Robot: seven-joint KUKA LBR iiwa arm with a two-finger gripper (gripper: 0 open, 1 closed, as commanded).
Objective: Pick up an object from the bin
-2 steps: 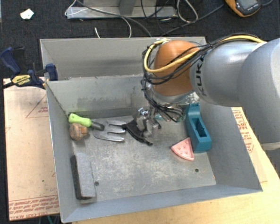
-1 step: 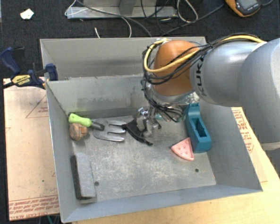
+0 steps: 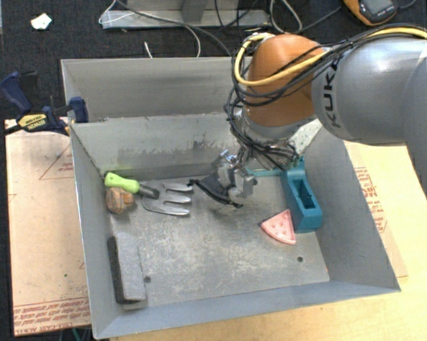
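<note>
In the bin (image 3: 158, 87) we find things spread across the floor, mostly in its rear half. At the view's left, close to the back wall, lies a hand fork (image 3: 161, 197), its handle pointing left and its tines toward the middle. A round lump (image 3: 119, 200) sits touching the handle, just in front of it. Well in front of both, along the left wall, lies a slab (image 3: 127, 269). Near the middle we see the gripper (image 3: 236, 183), with a thin flat piece (image 3: 209, 189) at its left, just right of the tines. To the right stands an open box (image 3: 302, 197) along the right wall, and a wedge (image 3: 278, 228) lies just beside its front end, on the left.
</note>
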